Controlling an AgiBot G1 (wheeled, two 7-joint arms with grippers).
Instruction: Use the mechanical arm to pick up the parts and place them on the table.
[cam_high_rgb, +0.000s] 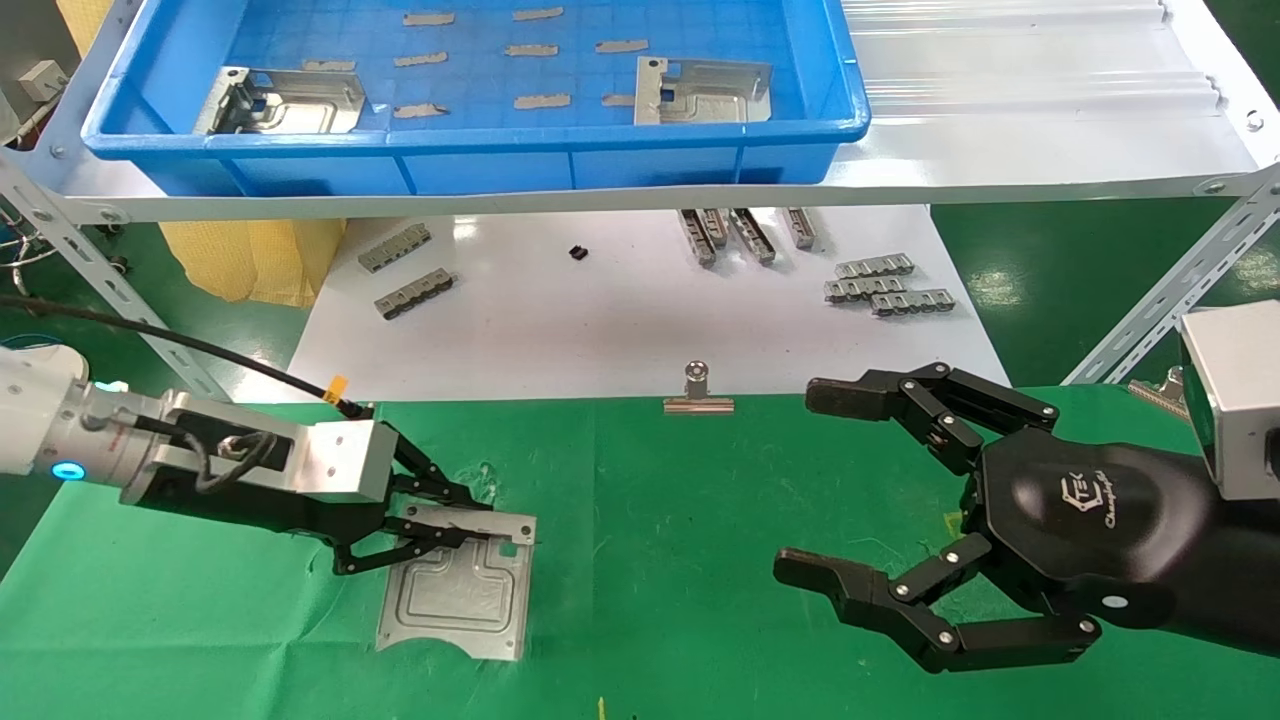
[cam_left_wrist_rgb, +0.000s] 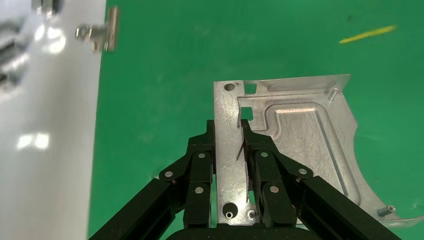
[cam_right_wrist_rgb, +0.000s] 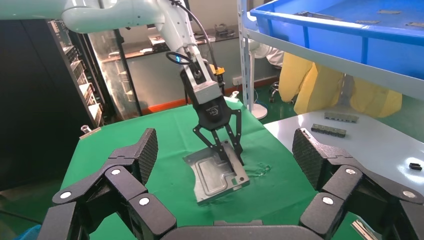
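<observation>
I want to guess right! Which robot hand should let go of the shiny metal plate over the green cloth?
The left gripper. Its fingers are closed on the folded edge of the part, which is held just above the table. The right gripper hangs open and empty, off to the side.

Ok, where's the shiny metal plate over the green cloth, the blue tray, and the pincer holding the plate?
Silver stamped metal plate (cam_high_rgb: 462, 590), head view, embossed middle.
Blue plastic tray (cam_high_rgb: 500, 165), head view, front wall.
Left black pincer (cam_high_rgb: 425, 522), head view, between fingertips.
</observation>
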